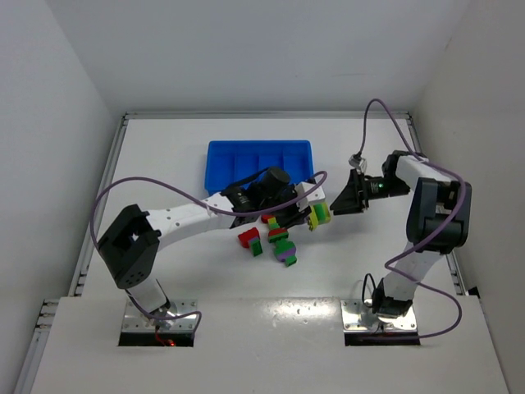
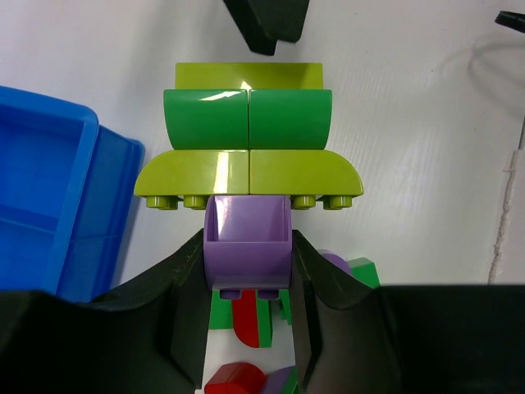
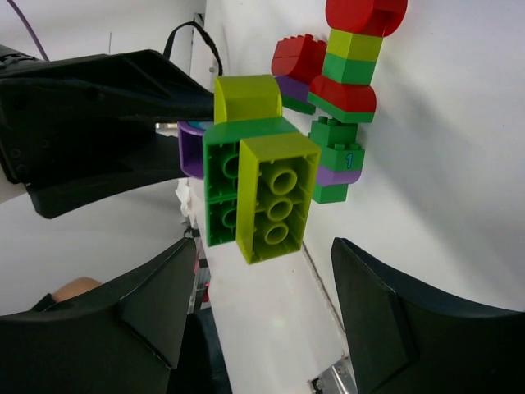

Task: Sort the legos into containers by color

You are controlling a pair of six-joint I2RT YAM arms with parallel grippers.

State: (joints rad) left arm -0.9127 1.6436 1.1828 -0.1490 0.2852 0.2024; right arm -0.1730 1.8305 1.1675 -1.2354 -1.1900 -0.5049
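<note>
left gripper (image 2: 246,246) clamped on stack's (image 2: 248,148) purple brick (image 2: 246,242), long axis pointing into right gripper (image 3: 264,263) (jaws apart, empty), just ahead of it.

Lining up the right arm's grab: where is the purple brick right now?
Left wrist view, centre: the purple brick is clamped between the left fingers, joined to a green and yellow-green stack, just right of the tray.
</note>
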